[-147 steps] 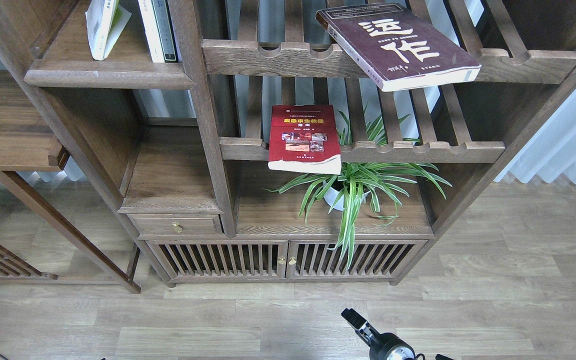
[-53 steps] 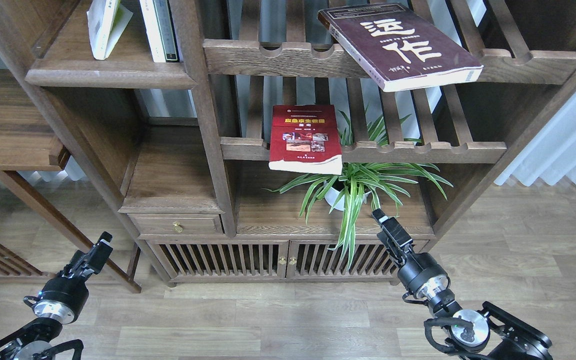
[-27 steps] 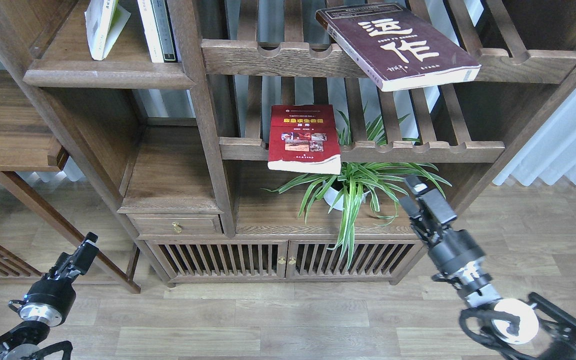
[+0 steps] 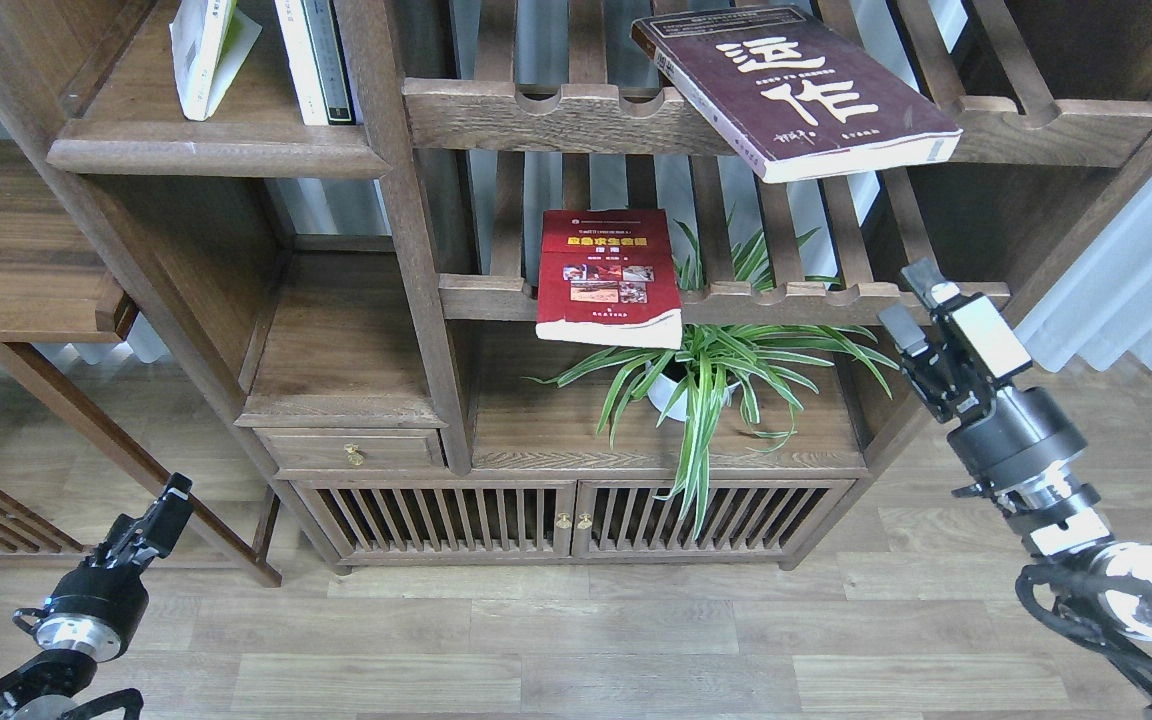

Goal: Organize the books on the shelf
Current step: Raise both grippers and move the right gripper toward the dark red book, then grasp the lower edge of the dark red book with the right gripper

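The dark maroon book (image 4: pixel 796 90) lies flat and askew on the upper slatted rack, its corner overhanging the front rail. The bright red book (image 4: pixel 608 275) lies flat on the lower slatted rack, overhanging its front rail. The solid plank shelf (image 4: pixel 216 152) is at the upper left and holds thin white and green books (image 4: pixel 314 60). My right gripper (image 4: pixel 911 297) is open and empty at the right end of the lower rack's rail, below the maroon book. My left gripper (image 4: pixel 168 503) is low at the left, over the floor, small and dark.
A spider plant in a white pot (image 4: pixel 676 392) stands on the cabinet top under the red book, its leaves spreading toward my right gripper. Slatted cabinet doors (image 4: pixel 576 520) and a small drawer (image 4: pixel 351 450) sit below. A side table (image 4: pixel 26 260) is at the left, a curtain (image 4: pixel 1136 280) at the right.
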{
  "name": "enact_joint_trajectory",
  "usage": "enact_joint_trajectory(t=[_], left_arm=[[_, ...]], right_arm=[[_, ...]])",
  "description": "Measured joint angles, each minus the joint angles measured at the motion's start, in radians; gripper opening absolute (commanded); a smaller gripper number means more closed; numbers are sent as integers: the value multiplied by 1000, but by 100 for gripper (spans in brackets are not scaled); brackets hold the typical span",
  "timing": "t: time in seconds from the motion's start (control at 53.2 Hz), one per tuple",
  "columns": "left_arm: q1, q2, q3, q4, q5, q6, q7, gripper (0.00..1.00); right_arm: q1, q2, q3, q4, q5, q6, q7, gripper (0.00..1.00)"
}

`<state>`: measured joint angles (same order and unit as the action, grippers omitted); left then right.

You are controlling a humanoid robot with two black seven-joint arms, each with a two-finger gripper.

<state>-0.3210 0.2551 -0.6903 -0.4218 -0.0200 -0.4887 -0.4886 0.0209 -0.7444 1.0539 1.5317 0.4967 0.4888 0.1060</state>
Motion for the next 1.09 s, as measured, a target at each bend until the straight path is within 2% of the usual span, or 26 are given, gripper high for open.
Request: enact_joint_trajectory(t=[0.433, 0.809, 1.091], left_arm=[[-10, -5, 1, 8, 0, 0, 0, 100], [-5, -5, -1, 12, 0, 0, 0, 100], [2, -3, -4, 12, -1, 0, 0, 100]], right_arm=[[121, -19, -31, 19, -1, 0, -59, 96], [273, 43, -84, 11, -1, 0, -63, 96], [299, 85, -85, -77, -2, -39, -66, 96]])
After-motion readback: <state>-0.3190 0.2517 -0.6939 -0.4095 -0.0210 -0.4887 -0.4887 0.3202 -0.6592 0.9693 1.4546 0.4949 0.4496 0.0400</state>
